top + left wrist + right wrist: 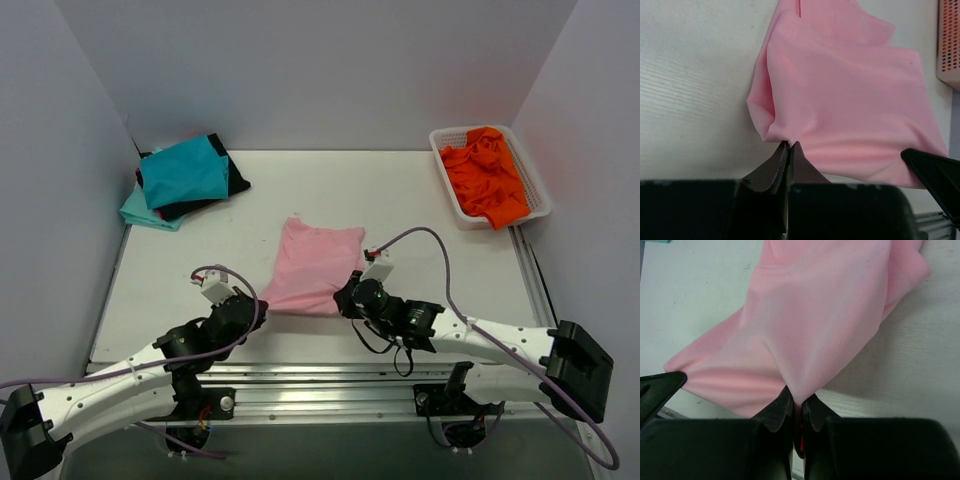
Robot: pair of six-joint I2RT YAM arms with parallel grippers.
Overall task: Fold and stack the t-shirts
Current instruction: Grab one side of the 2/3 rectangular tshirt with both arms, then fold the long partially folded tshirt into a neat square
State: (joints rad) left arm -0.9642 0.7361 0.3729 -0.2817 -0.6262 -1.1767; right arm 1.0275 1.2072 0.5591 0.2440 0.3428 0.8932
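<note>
A light pink t-shirt [315,265] lies partly folded on the middle of the table. My left gripper [258,308] is shut on its near left corner; in the left wrist view the left gripper [789,144] pinches the pink cloth [850,100] between its tips. At the near right corner my right gripper [347,297] is shut on the hem, and the right wrist view shows the right gripper [799,401] with pink cloth [815,315] pulled into a peak between its jaws. A folded stack of teal, black and pale aqua t-shirts [183,180] sits at the back left.
A white lattice basket [444,160] at the back right holds crumpled bright orange t-shirts [487,175]. Grey walls close the table on three sides. A metal rail [330,385] runs along the near edge by the arm bases.
</note>
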